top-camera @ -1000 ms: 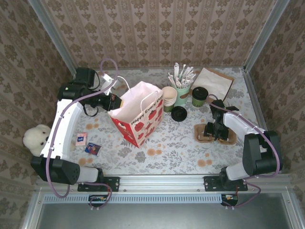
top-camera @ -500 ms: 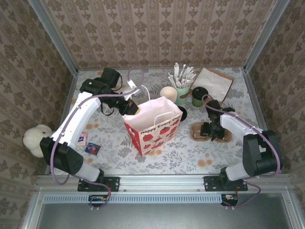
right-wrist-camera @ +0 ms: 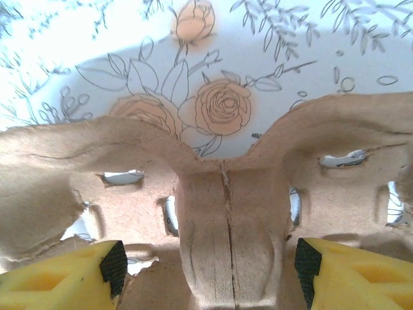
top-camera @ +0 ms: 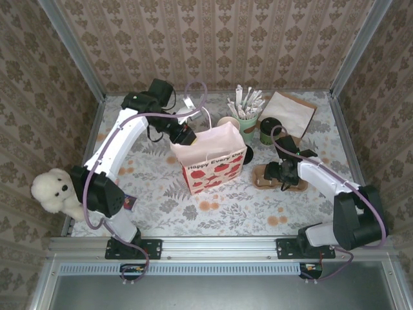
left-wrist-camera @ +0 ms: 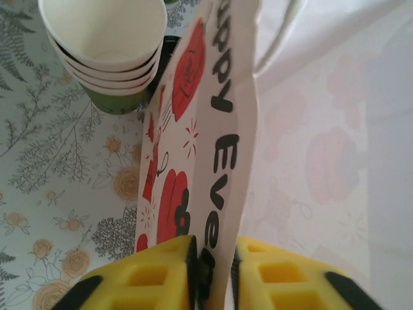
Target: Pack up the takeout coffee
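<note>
The takeout coffee [top-camera: 227, 123] is a green paper cup with a dark lid, to the right of a nested stack of cups just behind the gift bag [top-camera: 213, 165]; the left wrist view shows the stack [left-wrist-camera: 103, 26] beside the bag's printed wall [left-wrist-camera: 219, 129]. The bag is white with red apples and stands upright mid-table. My left gripper [top-camera: 187, 137] sits at the bag's top left rim, and the wall passes between its narrowly parted jaws [left-wrist-camera: 213, 258]. My right gripper [top-camera: 276, 173] is low over a brown pulp cup carrier [top-camera: 300, 186], open, straddling its central ridge [right-wrist-camera: 226, 213] without touching it [right-wrist-camera: 210, 265].
A green cup of paper-wrapped sticks [top-camera: 246, 119] and the dark-lidded green cup [top-camera: 268, 129] stand behind the carrier. A black round disc [top-camera: 248, 155] peeks from behind the bag's right edge. A brown paper bag [top-camera: 287, 110] lies back right. A white teddy [top-camera: 55, 190] sits far left.
My left arm has carried the gift bag to the right, up to the stacked cups, and its jaws have loosened on the rim. The right gripper has widened, and the carrier has shifted slightly left.
</note>
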`<state>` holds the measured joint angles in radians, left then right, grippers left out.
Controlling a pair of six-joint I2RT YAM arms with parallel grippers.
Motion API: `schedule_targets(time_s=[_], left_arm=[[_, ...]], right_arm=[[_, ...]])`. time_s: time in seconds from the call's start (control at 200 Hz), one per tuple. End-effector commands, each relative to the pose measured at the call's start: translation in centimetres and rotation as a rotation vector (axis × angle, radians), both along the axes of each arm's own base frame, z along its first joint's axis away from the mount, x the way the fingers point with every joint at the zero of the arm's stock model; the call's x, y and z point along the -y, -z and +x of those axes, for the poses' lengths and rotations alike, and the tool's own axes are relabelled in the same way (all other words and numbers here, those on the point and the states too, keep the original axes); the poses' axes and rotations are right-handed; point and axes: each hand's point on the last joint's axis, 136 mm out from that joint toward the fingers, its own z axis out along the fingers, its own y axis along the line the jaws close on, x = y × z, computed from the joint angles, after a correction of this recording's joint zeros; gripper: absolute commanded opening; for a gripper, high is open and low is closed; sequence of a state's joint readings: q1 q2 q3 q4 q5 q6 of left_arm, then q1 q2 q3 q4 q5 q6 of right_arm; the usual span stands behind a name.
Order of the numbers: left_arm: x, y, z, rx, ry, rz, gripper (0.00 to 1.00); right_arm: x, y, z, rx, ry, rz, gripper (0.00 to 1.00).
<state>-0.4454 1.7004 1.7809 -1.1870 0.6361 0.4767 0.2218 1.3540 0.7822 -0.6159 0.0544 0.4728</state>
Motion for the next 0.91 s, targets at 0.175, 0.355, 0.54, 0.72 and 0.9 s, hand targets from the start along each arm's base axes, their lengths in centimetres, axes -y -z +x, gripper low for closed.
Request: schedule_targets(time_s=[0.175,0.355,0.54,0.72,0.9], left_arm=[[-0.5,-2.4,-0.8,0.028,-0.009,-0.050,0.65],[-1.9,-4.4,0.3,0.083,-0.114,-0.160,0.93],[-3.8,-5.6,1.4,0.139,-0.231,-0.253,1.00],[-5.3,-6.3,1.9,0.173,-0.323,-0.291,1.00],[-6.2,-6.7,2.2,0.211,-0.390,-0.303,1.00]], right_arm=[[0.4,0.4,1.1,0.034,0.034,-0.035,0.72],[0.6,1.1,0.7,-0.005,0.041,-0.050,0.69],[0.5,1.7,0.5,-0.018,0.041,-0.051,0.68],[0.4,2.0,0.6,-0.029,0.037,-0.059,0.65],[0.6,2.1,0.6,-0.036,0.045,-0.080,0.61]])
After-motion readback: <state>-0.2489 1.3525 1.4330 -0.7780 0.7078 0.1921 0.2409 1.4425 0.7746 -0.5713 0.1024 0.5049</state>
